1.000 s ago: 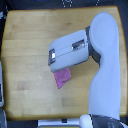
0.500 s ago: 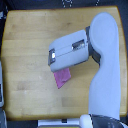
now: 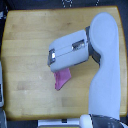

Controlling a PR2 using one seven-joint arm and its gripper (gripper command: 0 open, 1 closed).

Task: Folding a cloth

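Peeking from under the gripper [image 3: 54, 70], the cloth [image 3: 61, 80]; finger state hidden.

The arm [image 3: 102, 65] covers the wooden desk's [image 3: 25, 55] middle and the exterior view's right, overhanging the pink cloth [image 3: 61, 80]. Bare desk lies on the exterior view's left.

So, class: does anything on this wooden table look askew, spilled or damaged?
Nothing looks spilled or damaged. The pink cloth lies askew on the table, mostly hidden beneath the gripper, whose jaws can't be seen.
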